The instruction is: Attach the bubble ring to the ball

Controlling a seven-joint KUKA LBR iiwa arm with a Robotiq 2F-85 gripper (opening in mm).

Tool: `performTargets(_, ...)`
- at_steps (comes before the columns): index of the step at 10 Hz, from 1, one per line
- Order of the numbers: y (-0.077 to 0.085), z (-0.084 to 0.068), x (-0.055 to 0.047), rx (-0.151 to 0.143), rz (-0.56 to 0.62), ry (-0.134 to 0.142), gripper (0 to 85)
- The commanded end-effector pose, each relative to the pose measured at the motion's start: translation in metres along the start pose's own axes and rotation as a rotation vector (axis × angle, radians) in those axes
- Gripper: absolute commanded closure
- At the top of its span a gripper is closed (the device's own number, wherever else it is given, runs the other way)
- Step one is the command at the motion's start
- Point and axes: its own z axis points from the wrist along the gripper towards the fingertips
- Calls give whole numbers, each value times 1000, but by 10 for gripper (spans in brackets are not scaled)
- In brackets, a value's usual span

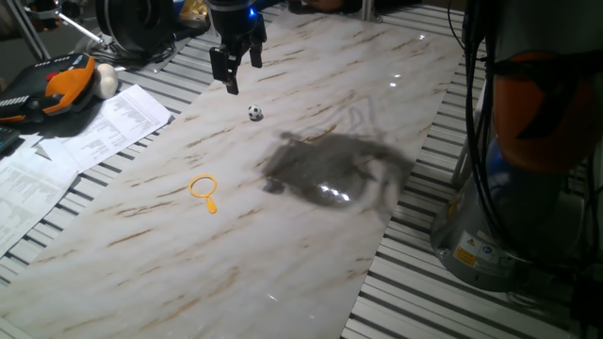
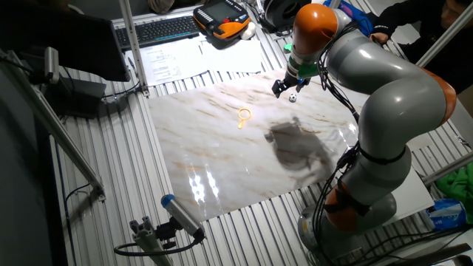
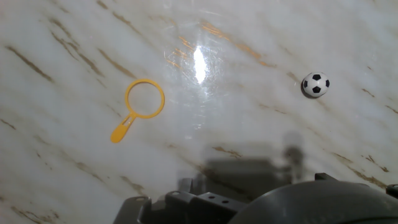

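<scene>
Nearest, on the marble tabletop [image 1: 311, 264], lies the bubble ring [image 1: 203, 189] — flat, untouched. Farther back sits the ball [image 1: 255, 113], well apart from it. Beyond, the gripper [image 1: 235, 68] hangs above, fingers apart, empty. A careless nudge could roll the ball away.

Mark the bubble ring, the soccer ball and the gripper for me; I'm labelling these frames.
bubble ring [image 3: 145, 99]: hand view, on the loop's rim.
soccer ball [image 3: 316, 84]: hand view, its middle.
gripper [image 1: 235, 68]: one fixed view, midway between fingertips.
</scene>
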Motion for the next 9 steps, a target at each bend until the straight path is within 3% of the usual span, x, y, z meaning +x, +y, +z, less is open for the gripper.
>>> performTargets(1, 0, 0, 0, -1, 492, 1, 850)
performTargets(9, 13, 0, 1, -8, 536, 5, 850)
